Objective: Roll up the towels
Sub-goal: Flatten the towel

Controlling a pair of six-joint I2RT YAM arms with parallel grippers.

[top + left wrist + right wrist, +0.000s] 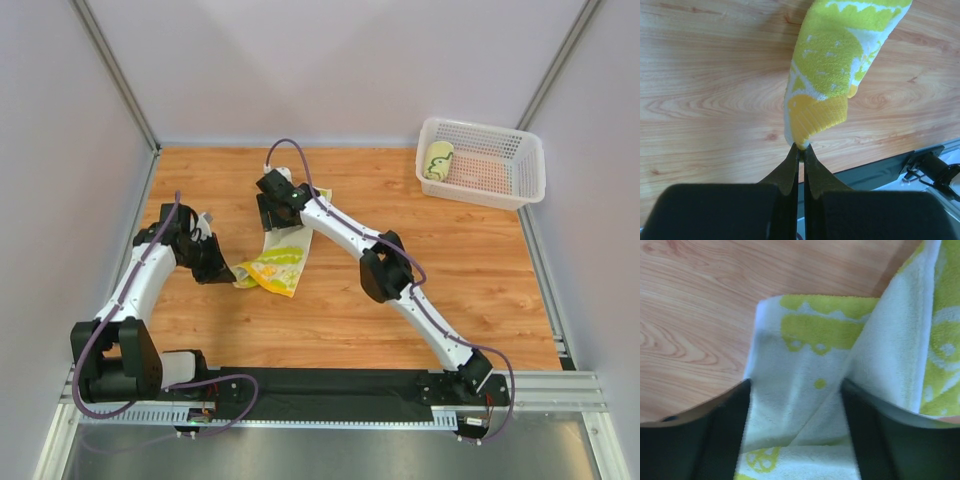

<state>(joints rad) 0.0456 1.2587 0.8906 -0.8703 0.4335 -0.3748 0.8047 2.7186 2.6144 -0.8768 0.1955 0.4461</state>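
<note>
On the wooden tabletop [450,280], slightly left of the centre of the top view, a loosely crumpled towel [283,262] is seen, cream-white with lime-green prints and a yellow-orange band at its lower end. Its lower left corner is pinched by the left tool [228,272], whose fingers are pressed together on the cloth. In the left wrist view the same pinch is shown at the lower middle of the frame: the left tool [801,147] is clamped on the tip of the orange band, and the towel [835,65] runs from there to the upper right over the tabletop [700,75]. The upper end of the towel in the top view is covered by the right tool [272,215]. In the right wrist view the right tool [795,425] is seen with its fingers [725,435] spread wide, one at the lower left and one at the lower right of the frame, and a folded part of the towel [805,370] lies between them; bare tabletop [690,300] fills the upper left. Whether the cloth is touched by these fingers cannot be told. At the upper right of the top view a white perforated basket [528,172] stands well apart from the arms, and a rolled towel [437,160] is held in its left end.
</note>
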